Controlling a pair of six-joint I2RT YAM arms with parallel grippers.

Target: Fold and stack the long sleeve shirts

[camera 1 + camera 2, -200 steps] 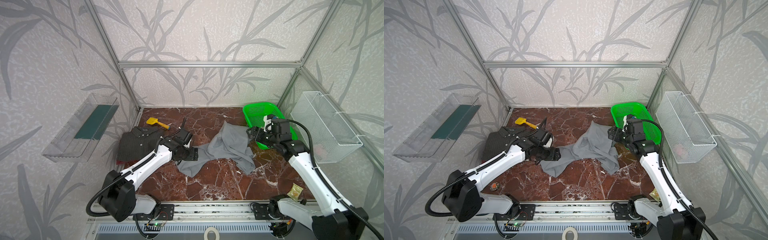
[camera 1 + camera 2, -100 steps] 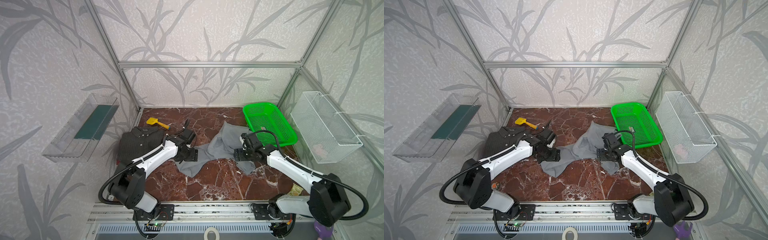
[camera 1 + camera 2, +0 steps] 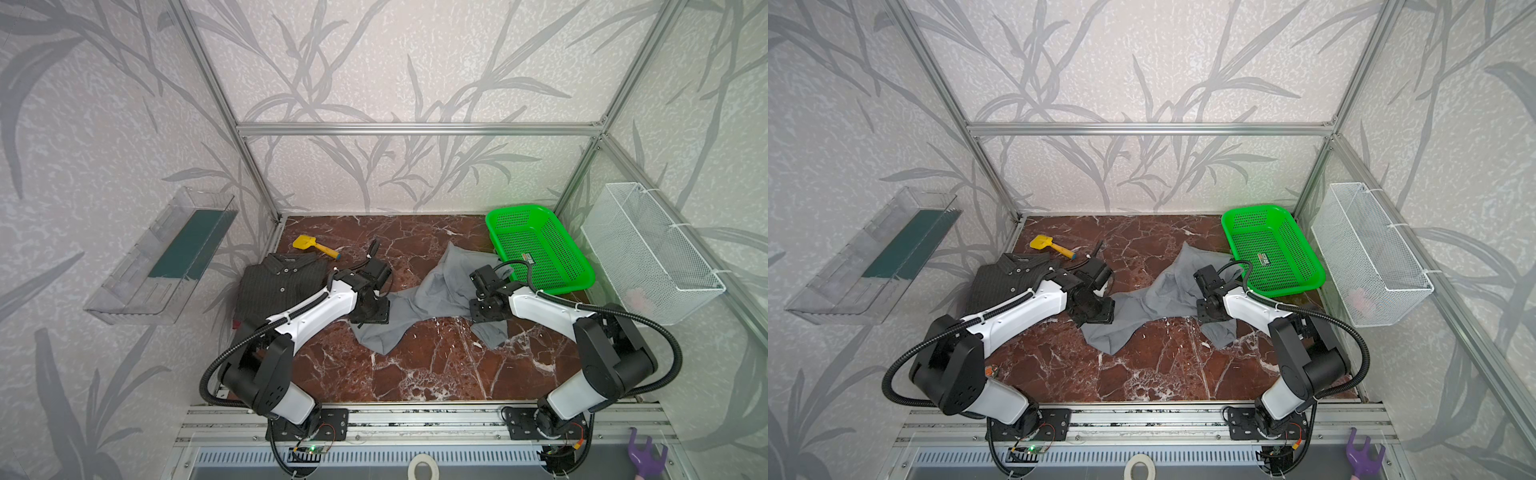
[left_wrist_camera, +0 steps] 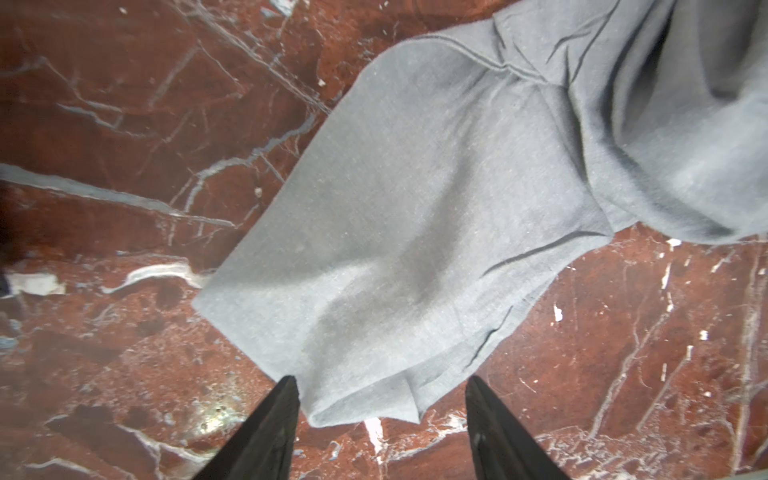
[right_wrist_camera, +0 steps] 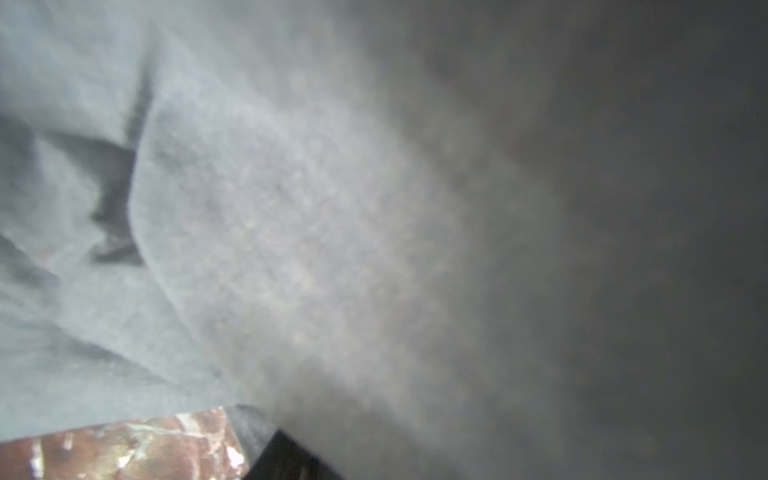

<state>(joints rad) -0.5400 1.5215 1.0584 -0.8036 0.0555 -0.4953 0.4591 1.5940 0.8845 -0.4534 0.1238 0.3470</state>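
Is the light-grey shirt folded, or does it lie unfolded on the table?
Unfolded. The light-grey shirt lies crumpled and stretched out on the marble table, with loose ends trailing and no neat folds.

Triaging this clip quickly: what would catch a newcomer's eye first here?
A crumpled grey shirt sprawls across the middle of the red marble table, the left hand open around its left end and the right hand down on its right side. A bright green basket stands at the back right; a folded dark striped shirt lies at the left.
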